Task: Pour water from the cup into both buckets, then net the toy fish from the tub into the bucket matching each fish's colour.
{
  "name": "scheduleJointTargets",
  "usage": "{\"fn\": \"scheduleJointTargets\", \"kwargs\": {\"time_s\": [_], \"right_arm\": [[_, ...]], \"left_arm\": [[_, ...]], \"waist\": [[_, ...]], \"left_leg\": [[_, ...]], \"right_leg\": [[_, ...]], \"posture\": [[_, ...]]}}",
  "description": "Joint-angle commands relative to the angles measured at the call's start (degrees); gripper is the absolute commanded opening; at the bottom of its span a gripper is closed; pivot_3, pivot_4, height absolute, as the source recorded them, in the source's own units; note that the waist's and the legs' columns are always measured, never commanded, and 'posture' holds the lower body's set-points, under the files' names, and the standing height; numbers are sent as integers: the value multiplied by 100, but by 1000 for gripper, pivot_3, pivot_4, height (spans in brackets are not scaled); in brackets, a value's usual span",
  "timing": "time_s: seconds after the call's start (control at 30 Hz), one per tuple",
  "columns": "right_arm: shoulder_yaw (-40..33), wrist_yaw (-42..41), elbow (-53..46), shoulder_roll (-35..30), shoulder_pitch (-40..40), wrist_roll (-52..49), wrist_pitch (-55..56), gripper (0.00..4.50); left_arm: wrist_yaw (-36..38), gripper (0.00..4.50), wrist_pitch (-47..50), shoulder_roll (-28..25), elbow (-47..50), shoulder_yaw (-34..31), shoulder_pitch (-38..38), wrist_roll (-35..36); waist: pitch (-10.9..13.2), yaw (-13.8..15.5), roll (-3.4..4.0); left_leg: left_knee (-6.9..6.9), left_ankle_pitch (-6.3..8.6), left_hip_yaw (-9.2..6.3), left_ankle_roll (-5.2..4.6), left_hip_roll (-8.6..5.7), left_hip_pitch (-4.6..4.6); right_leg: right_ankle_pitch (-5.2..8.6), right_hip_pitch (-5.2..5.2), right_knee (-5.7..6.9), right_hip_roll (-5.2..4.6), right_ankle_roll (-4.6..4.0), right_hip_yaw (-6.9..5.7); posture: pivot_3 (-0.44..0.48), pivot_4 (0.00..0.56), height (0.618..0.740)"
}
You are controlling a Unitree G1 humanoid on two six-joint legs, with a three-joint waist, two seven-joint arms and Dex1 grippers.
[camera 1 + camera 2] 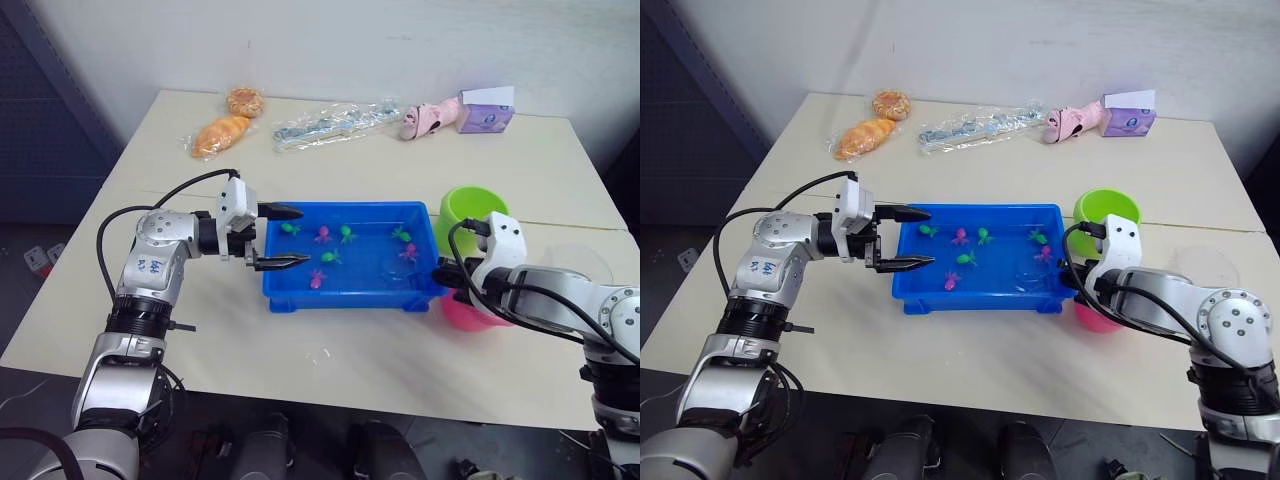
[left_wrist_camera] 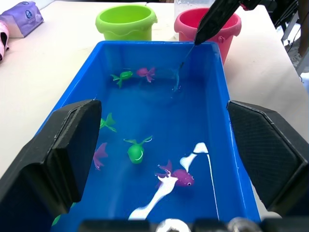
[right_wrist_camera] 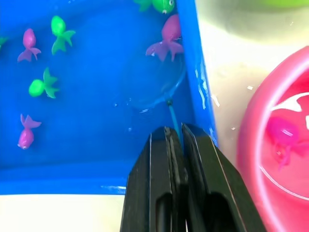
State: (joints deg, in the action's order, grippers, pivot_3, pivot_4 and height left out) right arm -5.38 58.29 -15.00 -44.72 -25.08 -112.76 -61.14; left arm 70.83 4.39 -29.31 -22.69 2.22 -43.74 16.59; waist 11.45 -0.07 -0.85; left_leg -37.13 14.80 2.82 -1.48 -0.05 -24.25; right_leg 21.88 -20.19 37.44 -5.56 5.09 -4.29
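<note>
The blue tub (image 1: pixel 340 297) sits mid-table with water and several green and pink toy fish, among them a green fish (image 1: pixel 345 233) and a pink fish (image 1: pixel 317 279). My left gripper (image 1: pixel 302 236) is open at the tub's left end, one finger over the water and one near the rim. At the tub's right end my right gripper (image 3: pixel 176 133) is shut on the net's thin handle. The net hoop (image 3: pixel 179 82) is dipped in the water beside a pink fish (image 3: pixel 166 41). The green bucket (image 1: pixel 470 208) stands behind my right gripper. The pink bucket (image 3: pixel 270 121) beside it holds water and a pink fish (image 3: pixel 282 135). The clear cup (image 1: pixel 1205 265) stands far right.
Along the table's back lie two bagged breads (image 1: pixel 222 132), a clear plastic packet (image 1: pixel 335 122), a pink toy (image 1: pixel 428 118) and a purple box (image 1: pixel 487 112). Bare tabletop runs in front of the tub up to the near edge.
</note>
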Motion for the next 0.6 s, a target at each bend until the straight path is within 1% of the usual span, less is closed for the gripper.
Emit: {"fn": "scheduleJointTargets", "kwargs": {"time_s": [0.03, 0.43, 0.6], "right_arm": [[17, -97, -232, -295, 38, -24, 173, 0], [292, -236, -272, -549, 98, -24, 593, 0], [442, -292, -131, -455, 82, 77, 708, 0]], "left_arm": [[40, 4461, -53, 12, 161, -41, -1, 80], [94, 4461, -118, 54, 19, -41, -61, 54], [115, 4461, -136, 61, -27, -37, -86, 51]], "waist": [[0, 2, 0], [0, 3, 0], [0, 1, 0]], "left_leg": [[0, 0, 0, 0, 0, 0], [0, 0, 0, 0, 0, 0], [0, 0, 0, 0, 0, 0]], "right_leg": [[0, 0, 0, 0, 0, 0], [-1, 0, -1, 0, 1, -3], [-1, 1, -1, 0, 1, -3]], "posture": [[0, 150, 740], [0, 150, 740], [0, 150, 740]]}}
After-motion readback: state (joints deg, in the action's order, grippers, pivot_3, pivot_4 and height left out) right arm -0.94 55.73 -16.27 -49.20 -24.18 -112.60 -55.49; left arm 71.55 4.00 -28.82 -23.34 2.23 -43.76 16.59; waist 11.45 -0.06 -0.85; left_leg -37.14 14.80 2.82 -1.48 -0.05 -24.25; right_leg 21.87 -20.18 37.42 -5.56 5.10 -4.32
